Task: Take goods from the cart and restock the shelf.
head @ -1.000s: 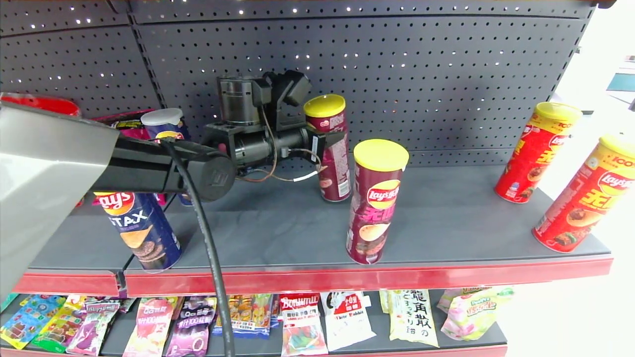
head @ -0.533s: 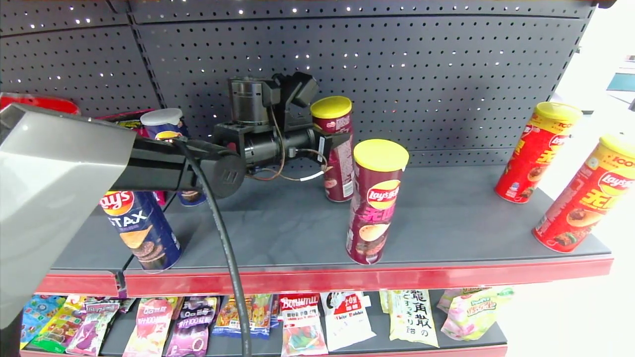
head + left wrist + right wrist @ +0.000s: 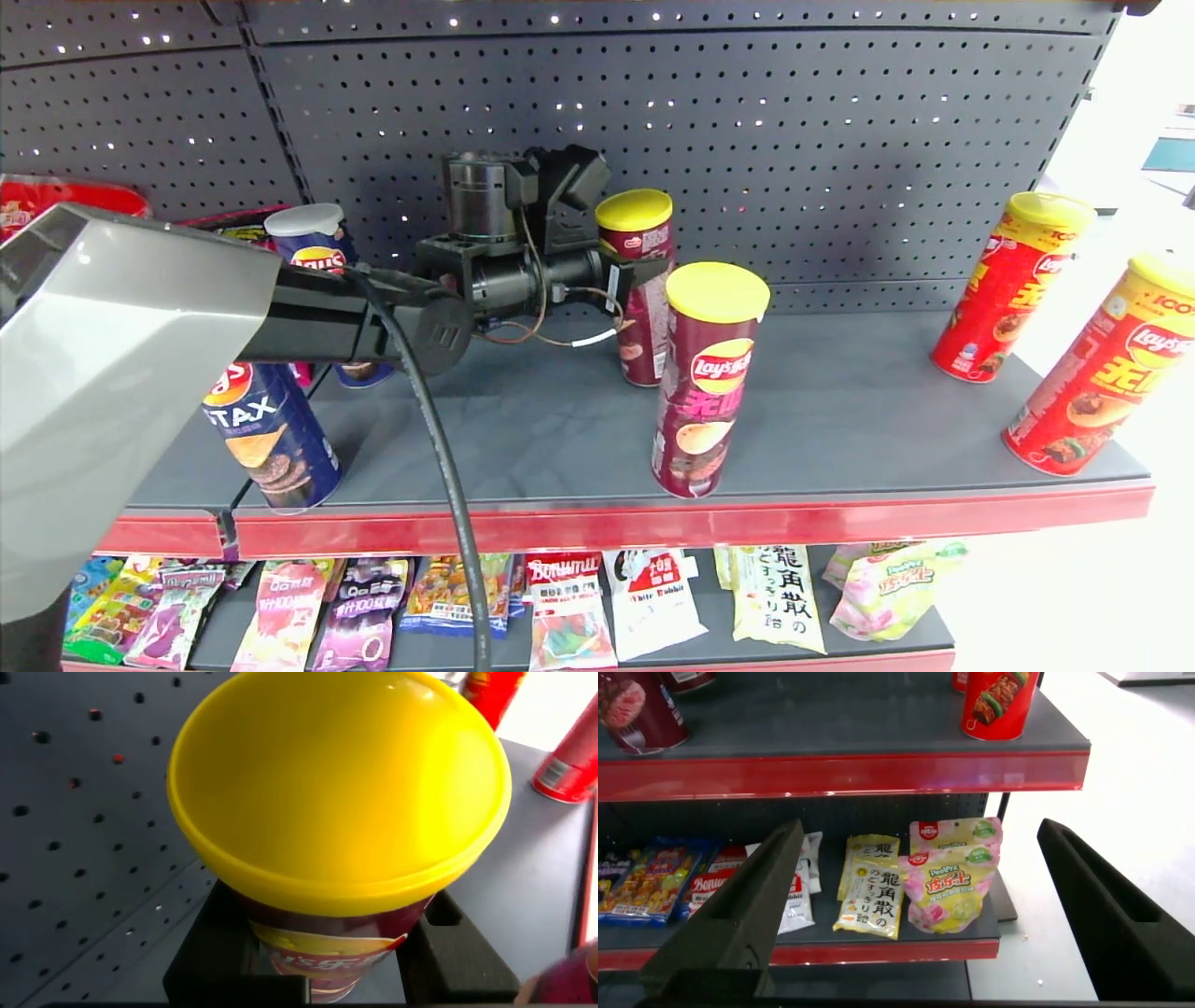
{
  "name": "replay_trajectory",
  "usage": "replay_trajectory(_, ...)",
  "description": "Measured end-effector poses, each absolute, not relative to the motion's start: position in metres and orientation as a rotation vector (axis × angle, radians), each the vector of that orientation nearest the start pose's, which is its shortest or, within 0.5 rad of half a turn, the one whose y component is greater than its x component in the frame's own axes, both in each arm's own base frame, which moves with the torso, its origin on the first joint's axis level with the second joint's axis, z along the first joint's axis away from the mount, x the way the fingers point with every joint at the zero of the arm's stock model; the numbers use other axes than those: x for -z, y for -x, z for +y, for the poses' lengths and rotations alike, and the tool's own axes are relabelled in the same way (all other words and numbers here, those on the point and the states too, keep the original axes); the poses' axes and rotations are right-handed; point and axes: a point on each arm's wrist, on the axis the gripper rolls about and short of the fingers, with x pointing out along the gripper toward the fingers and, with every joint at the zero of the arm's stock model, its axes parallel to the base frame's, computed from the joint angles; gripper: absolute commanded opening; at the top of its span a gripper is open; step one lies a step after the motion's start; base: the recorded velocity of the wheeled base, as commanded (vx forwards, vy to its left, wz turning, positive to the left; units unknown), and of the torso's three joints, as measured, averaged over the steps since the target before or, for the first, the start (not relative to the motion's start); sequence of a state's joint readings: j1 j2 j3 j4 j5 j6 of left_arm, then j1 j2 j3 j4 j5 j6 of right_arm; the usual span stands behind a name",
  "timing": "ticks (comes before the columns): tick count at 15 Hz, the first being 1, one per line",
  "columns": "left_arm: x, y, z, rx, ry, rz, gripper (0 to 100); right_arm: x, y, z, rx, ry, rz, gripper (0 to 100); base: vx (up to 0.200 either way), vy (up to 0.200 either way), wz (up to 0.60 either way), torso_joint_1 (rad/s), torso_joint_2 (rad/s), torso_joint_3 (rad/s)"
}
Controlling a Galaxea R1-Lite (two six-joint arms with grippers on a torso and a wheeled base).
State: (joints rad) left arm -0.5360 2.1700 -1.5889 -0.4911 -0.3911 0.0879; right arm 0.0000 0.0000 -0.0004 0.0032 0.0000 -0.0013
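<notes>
At the far middle of the dark grey metal shelf (image 3: pixel 840 411), close to the perforated back panel (image 3: pixel 747 140), the left claw (image 3: pixel 644 280) is clamped round a tall maroon cardboard crisp tube with a yellow plastic lid (image 3: pixel 638 245). The claw takes it on the upper body, just under the lid, one finger on each side. The left wrist view looks down on the lid (image 3: pixel 336 784), with the black fingers (image 3: pixel 210 952) hugging the wall below it. The held tube stands upright, its base at the shelf board or just above it; I cannot tell which. A second maroon tube (image 3: pixel 705 373) stands just to its near right, towards the shelf's red front lip, with little room between the two.

The held tube probably weighs little. It looks stiff along its length but would likely dent under a hard squeeze, and its glossy wrap is probably slippery. Tall and narrow, it should tip easily, so a hold on the body wall above the middle seems sound. The lid would likely pop off if pulled. Letting go calls for a flat-seated base first, and the retreat risks knocking the neighbour.

Two red tubes (image 3: pixel 1013 280) (image 3: pixel 1102 364) stand at the right end, and two blue tubes (image 3: pixel 271 439) (image 3: pixel 313 243) at the left. The right claw (image 3: pixel 924 915) hangs wide open, holding nothing, low before the snack bags (image 3: pixel 952 882) on the lower shelf.
</notes>
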Motion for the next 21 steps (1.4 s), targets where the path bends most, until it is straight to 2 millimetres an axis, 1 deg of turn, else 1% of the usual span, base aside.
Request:
replay_trajectory(4, -0.2035, -0.3880, -0.2413, 0.949, -0.130, 0.054, 0, -0.0753, 0.0228, 0.0000, 0.000, 0.001, 0.003, 100, 0.000, 0.000, 0.00, 0.000, 0.00, 0.000)
replay_trajectory(11, -0.2035, -0.3882, -0.2414, 0.951, -0.135, 0.069, 0, -0.0752, 0.0228, 0.0000, 0.000, 0.001, 0.003, 100, 0.000, 0.000, 0.00, 0.000, 0.00, 0.000)
replay_trajectory(12, -0.2036, -0.3883, -0.2415, 0.952, -0.137, 0.068, 100, -0.0752, 0.0228, 0.0000, 0.000, 0.001, 0.003, 100, 0.000, 0.000, 0.00, 0.000, 0.00, 0.000)
replay_trajectory(21, -0.2051, -0.3872, -0.2409, 0.953, -0.133, 0.067, 100, -0.0753, 0.0228, 0.0000, 0.000, 0.001, 0.003, 100, 0.000, 0.000, 0.00, 0.000, 0.00, 0.000)
